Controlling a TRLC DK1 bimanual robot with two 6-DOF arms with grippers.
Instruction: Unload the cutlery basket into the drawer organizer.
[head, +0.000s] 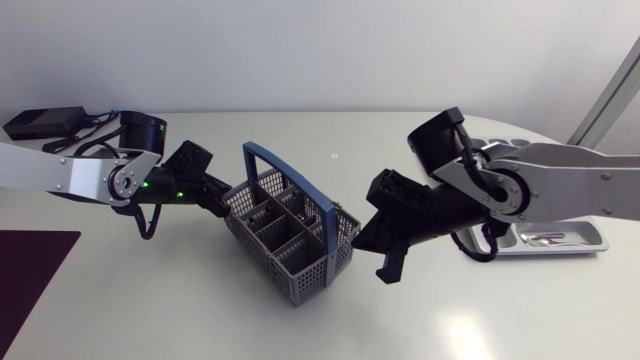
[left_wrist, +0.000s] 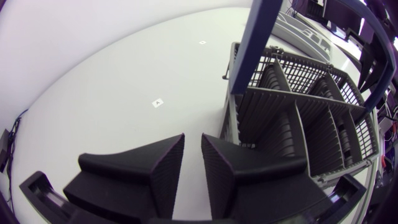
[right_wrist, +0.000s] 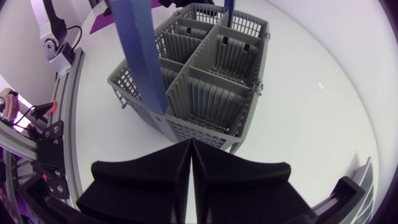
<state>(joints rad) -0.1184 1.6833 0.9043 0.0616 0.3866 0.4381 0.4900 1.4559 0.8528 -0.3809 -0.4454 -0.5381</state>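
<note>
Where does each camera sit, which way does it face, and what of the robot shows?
Head view: fixed above the table, looking down on cutlery basket, drawer organizer, left arm and right arm.
Left wrist view: on the left arm, looking past left gripper at the basket.
Right wrist view: on the right arm, looking past right gripper at the basket ahead.
Shared: the basket appears in all three.

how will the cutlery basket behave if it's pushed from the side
The cutlery basket looks like stiff plastic mesh, and its compartments appear empty, so it is probably light. On the smooth table it would likely slide rather than tip. A push high on its tall blue handle could tilt it.
</note>
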